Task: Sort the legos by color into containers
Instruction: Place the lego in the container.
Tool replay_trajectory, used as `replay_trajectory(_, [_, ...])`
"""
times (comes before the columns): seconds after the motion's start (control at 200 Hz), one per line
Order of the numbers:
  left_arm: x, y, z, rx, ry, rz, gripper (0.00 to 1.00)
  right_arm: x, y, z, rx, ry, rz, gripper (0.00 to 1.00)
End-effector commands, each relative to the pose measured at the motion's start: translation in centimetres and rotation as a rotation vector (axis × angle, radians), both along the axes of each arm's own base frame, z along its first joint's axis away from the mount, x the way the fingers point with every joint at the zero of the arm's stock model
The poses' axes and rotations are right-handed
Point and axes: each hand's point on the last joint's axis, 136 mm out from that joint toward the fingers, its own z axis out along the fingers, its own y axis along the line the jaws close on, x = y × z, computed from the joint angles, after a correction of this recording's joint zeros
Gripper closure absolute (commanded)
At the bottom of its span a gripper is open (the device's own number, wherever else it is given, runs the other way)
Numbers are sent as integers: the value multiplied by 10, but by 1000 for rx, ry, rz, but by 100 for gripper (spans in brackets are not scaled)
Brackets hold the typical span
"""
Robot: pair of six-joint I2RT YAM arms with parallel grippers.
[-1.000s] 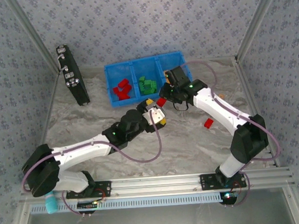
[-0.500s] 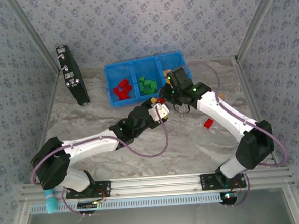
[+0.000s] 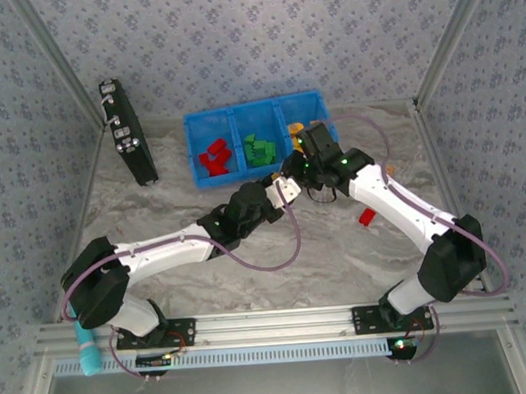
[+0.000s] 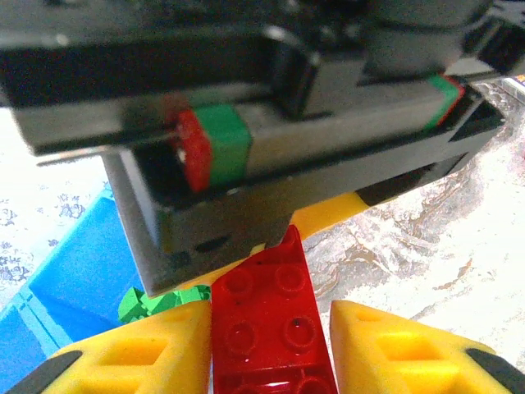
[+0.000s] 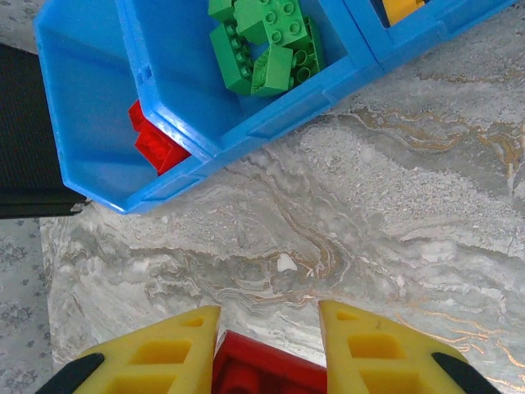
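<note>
A red lego [image 4: 267, 320] is held between both grippers just in front of the blue tray [image 3: 240, 118]. My left gripper [image 4: 271, 361] is shut on its near end, with the yellow fingers [image 4: 131, 353] against its sides. My right gripper [image 5: 269, 353] is shut on the other end of the red lego [image 5: 267, 369], and its dark body [image 4: 246, 148] looms right ahead in the left wrist view. In the top view the left gripper [image 3: 287, 187] and the right gripper [image 3: 290, 168] meet tip to tip. The containers hold red legos [image 3: 214, 157], green legos [image 3: 258, 150] and orange-yellow legos [image 3: 295, 129].
A loose red lego [image 3: 366, 216] lies on the marble table left of the right forearm. A black case [image 3: 125, 132] leans at the back left. The tray wall [image 5: 246, 123] is close ahead of the right gripper. Open table lies in the front middle.
My left arm has reached forward to the right gripper and its jaws have closed from wide open onto the red lego. The right gripper has kept its hold and barely shifted.
</note>
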Motion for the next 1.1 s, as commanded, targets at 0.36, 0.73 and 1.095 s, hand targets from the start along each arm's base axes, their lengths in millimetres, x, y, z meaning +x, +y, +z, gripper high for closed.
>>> replay_trajectory(0.36, [10,-2,4,47,-22,29,83,-8,-3,19,56,-41,-7,75])
replay_trajectory(0.73, [35,48,28,41,-53,156,86,-1,-48,33,35,-120,-69,20])
replay_trajectory(1.095, [113,157,22,-22,55,474,86,-88,-194,-57,-342,170,-218,7])
